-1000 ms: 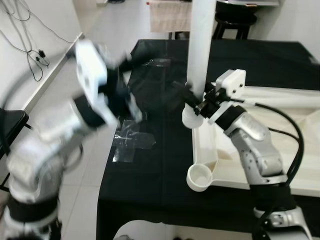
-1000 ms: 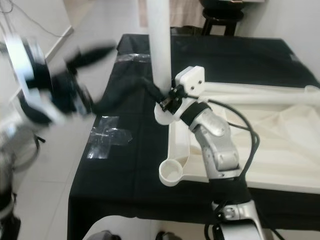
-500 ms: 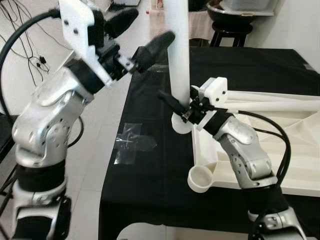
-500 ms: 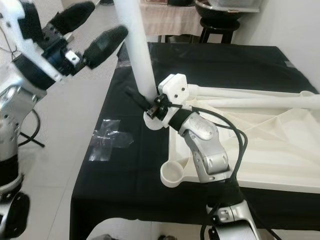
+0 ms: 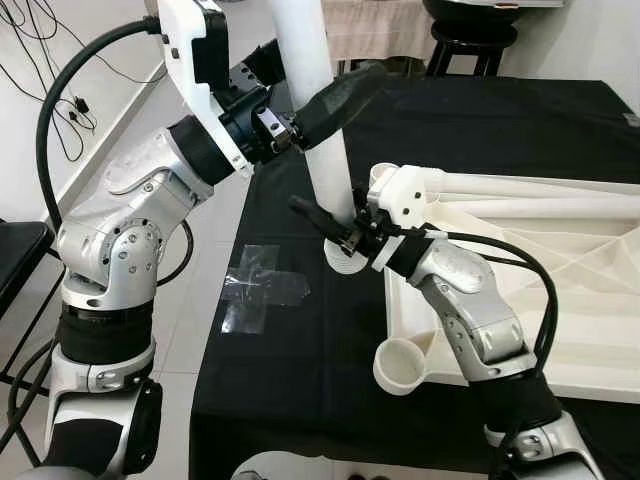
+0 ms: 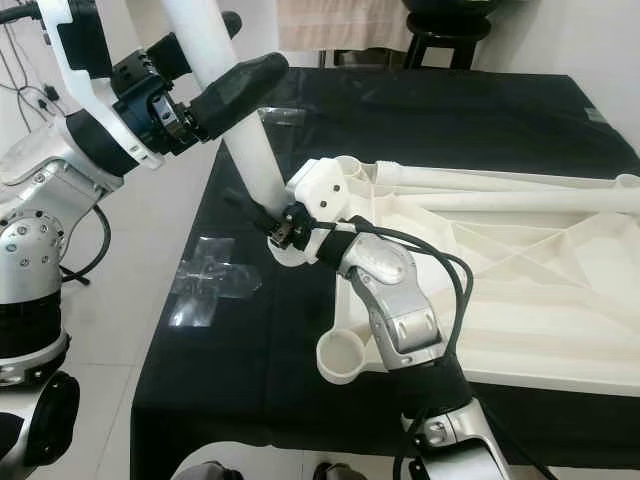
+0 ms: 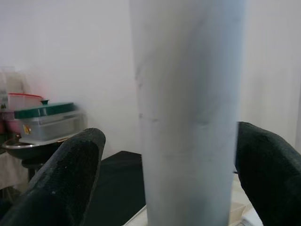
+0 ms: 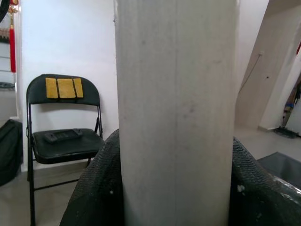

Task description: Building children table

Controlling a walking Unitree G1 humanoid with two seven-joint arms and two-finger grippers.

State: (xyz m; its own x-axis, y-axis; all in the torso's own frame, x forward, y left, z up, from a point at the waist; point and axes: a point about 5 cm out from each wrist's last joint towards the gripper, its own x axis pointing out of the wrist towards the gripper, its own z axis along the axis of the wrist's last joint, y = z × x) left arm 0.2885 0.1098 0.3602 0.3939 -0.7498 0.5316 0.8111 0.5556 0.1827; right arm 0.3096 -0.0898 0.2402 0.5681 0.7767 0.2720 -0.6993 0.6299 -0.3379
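Left claw has swung in, straddling the table leg unclenched.
Right claw grasps its lower end at the tabletop corner on the bench; long axis near-vertical, tilted left.

You lose the white table leg past the top edge above the left gripper, and the leg hides one finger of the right gripper.
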